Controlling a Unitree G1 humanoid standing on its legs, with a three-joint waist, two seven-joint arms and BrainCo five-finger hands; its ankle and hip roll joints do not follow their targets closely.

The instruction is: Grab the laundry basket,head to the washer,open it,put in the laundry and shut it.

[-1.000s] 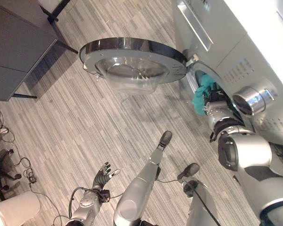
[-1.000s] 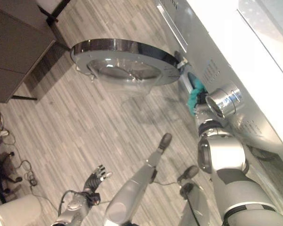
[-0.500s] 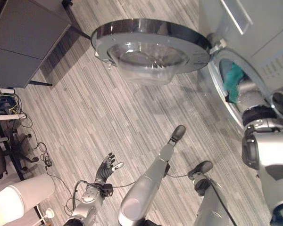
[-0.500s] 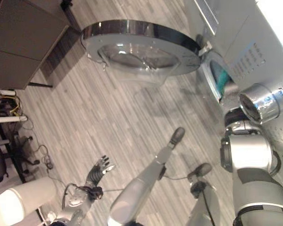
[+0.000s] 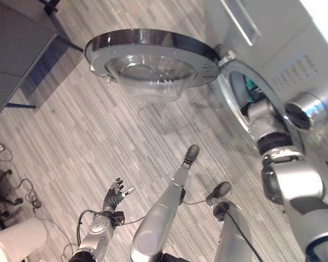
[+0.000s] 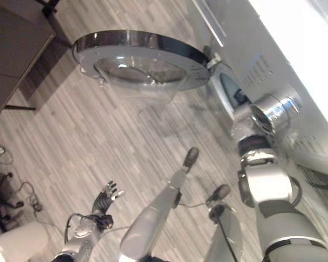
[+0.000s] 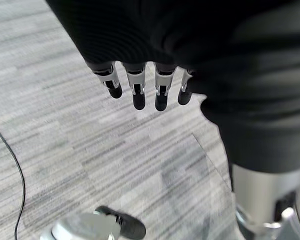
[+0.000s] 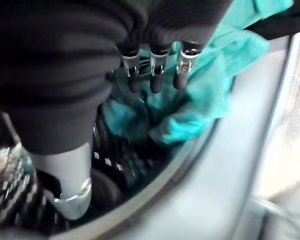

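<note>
Since a second ago the right arm has gone deeper into the washer (image 5: 273, 33), at the eye view's upper right; its one door (image 5: 153, 57) hangs open. Lower left, the left hand (image 5: 113, 195) is spread, empty. In the right wrist view, the right hand (image 8: 155, 65) has straight fingers over one teal laundry (image 8: 200, 100) heap in the drum.

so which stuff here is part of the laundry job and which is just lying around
Part of the job:
washer
washer door, open
teal laundry in the drum
right hand, inside the drum
left hand, open over the floor

Lying about:
grey cabinet
white bin
</note>
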